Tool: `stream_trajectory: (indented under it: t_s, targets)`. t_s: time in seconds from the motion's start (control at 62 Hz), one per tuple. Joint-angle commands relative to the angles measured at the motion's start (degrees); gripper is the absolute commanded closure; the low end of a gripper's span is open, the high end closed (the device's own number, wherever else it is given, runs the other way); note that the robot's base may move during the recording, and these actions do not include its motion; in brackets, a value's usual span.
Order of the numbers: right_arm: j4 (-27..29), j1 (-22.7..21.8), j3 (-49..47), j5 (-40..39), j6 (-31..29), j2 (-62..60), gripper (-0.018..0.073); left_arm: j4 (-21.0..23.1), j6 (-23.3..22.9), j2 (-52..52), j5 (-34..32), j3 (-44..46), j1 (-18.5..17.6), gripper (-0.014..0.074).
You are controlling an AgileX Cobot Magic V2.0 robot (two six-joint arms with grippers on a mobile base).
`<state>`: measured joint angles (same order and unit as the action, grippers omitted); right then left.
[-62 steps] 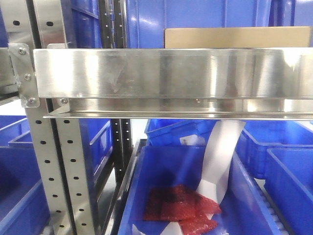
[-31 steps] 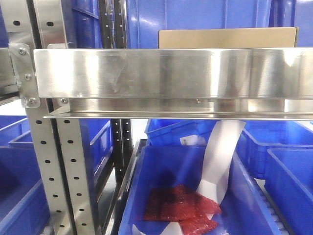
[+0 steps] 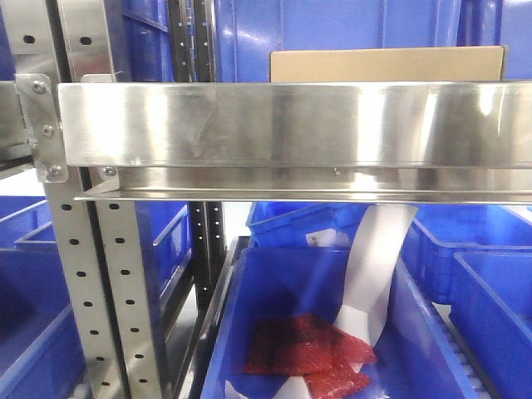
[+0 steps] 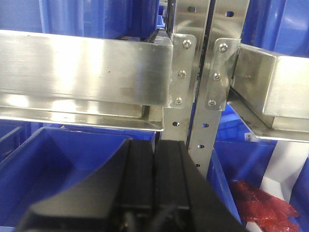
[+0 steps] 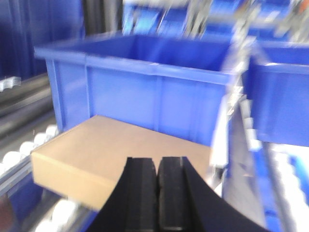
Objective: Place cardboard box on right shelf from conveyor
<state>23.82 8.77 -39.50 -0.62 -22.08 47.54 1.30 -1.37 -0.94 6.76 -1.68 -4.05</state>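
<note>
Cardboard box [image 5: 104, 154] lies flat on right shelf [image 3: 291, 125], just ahead of and below right tool [image 5: 157, 193], long axis running left-right. Right tool pinched together, empty. Left tool [image 4: 154, 179] likewise closed, empty, facing the upright.

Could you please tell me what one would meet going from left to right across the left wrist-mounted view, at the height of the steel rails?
Broad shiny stainless-steel rail of the left-hand shelf → perforated grey metal uprights → angled shiny steel front rail of the right shelf.
</note>
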Motion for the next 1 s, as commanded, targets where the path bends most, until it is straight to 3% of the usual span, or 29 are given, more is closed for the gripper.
stream_trajectory:
  t_s: [0.0, 0.242, 0.435, 0.677, 0.984]
  targets:
    - [0.64, -0.25, 4.25, -7.73, 0.17, -6.66, 0.0507, -0.07, -0.27, -0.45, -4.89, -0.59, 0.09, 0.0713]
    - [0.64, -0.25, 19.53, -8.12, 0.17, -26.55, 0.0507, -0.07, -0.27, -0.45, -4.89, -0.59, 0.09, 0.0713]
    - [0.64, -0.25, 24.68, -4.37, 0.17, -38.00, 0.0507, -0.07, -0.27, -0.45, -4.89, -0.59, 0.09, 0.0713]
    - [0.64, -0.25, 25.08, 3.06, 0.17, -40.72, 0.0507, -0.07, -0.27, -0.45, -4.89, -0.59, 0.09, 0.0713]
    - [0.64, -0.25, 25.22, 3.16, 0.17, -40.72, 0.0507, -0.07, -0.27, -0.45, -4.89, -0.59, 0.09, 0.0713]
